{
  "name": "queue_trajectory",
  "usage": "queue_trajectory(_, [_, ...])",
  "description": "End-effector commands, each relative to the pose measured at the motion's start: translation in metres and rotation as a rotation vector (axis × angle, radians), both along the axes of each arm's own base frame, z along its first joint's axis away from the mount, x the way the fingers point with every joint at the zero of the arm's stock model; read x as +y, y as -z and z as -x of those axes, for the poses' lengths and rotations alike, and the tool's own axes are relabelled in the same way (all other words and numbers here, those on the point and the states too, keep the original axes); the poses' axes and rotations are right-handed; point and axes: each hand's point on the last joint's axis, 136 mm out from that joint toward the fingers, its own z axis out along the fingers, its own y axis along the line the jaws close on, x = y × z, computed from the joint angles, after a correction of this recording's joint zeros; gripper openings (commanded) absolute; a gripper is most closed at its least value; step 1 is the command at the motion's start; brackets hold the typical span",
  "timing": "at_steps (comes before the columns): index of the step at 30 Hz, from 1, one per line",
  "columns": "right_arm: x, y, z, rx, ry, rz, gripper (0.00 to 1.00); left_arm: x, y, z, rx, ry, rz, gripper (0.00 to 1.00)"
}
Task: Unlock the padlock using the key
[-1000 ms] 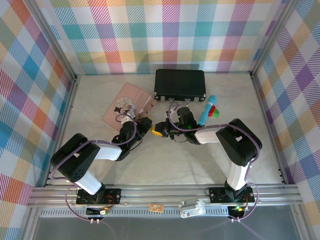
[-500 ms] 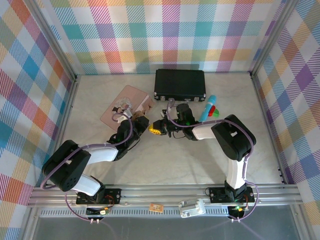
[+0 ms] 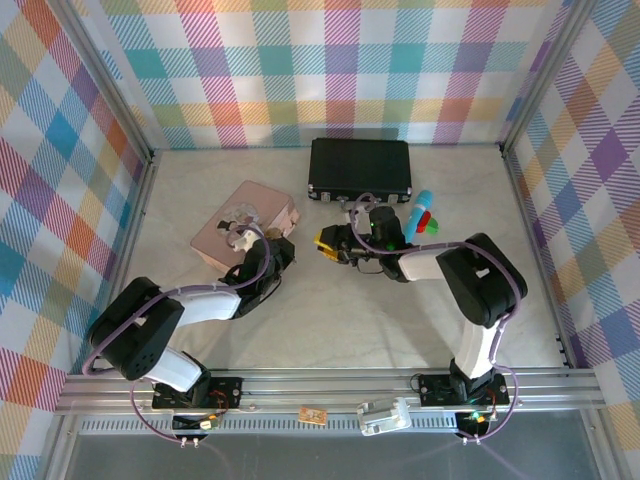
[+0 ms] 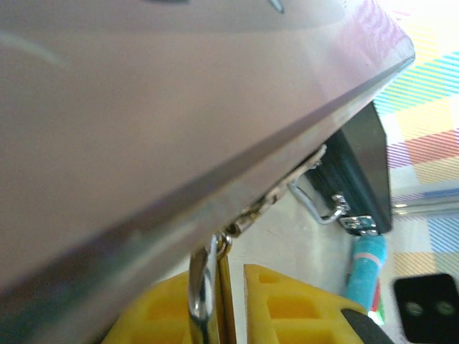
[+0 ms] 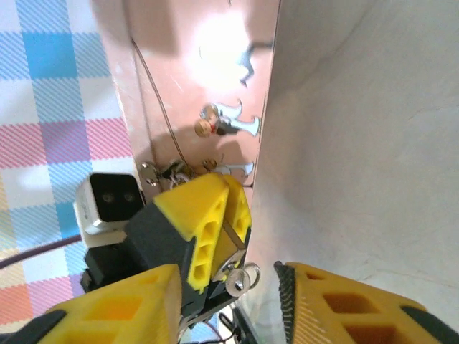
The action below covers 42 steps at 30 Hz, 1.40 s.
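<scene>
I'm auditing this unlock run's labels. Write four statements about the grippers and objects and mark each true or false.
1. The left gripper is shut on the padlock, right at the edge of the pink tin. True.
2. The right gripper is clamped tight on the blue marker. False: its jaws stand apart and grip nothing, and the marker lies on the table.
3. The black case lies closed near the back wall. True.
4. The blue marker rests on top of the pink tin. False: it lies on the table beside the black case, on the right arm's side.
</scene>
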Motion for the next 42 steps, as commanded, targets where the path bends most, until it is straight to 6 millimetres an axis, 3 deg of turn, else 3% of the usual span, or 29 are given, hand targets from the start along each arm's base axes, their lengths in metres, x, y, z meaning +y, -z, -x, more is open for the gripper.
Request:
queue_trajectory(1, [-0.005,-0.007,0.009,-0.064,0.0,0.048,0.45,0.004,-0.013,-0.011,-0.044,-0.057,0.031,0.0])
queue_trajectory(4, [-0.007,0.0,0.019,-0.068,-0.003,0.1,0.46,0.001,-0.012,-0.012,-0.051,-0.046,0.052,0.0])
queue_trajectory(10, [0.018,0.007,0.034,-0.071,-0.031,0.108,0.43,-0.008,-0.009,-0.012,-0.048,-0.024,0.105,0.0])
queue_trajectory(17, [0.04,0.016,0.028,-0.06,-0.032,0.06,0.36,-0.021,-0.016,-0.014,-0.069,0.025,0.172,0.0])
queue_trajectory(28, [0.058,0.009,0.018,-0.013,0.01,-0.028,0.37,-0.027,-0.016,-0.01,-0.102,0.068,0.216,0.0])
queue_trajectory(33, [0.064,0.01,0.023,0.03,0.012,-0.063,0.27,-0.027,-0.015,-0.011,-0.112,0.062,0.233,0.0])
queue_trajectory(39, [0.057,0.019,0.031,0.11,0.063,-0.095,0.4,-0.024,-0.016,-0.013,-0.128,0.037,0.244,0.0])
queue_trajectory(42, [0.054,0.02,0.032,0.146,0.096,-0.132,0.41,-0.025,-0.019,-0.015,-0.146,0.035,0.258,0.0])
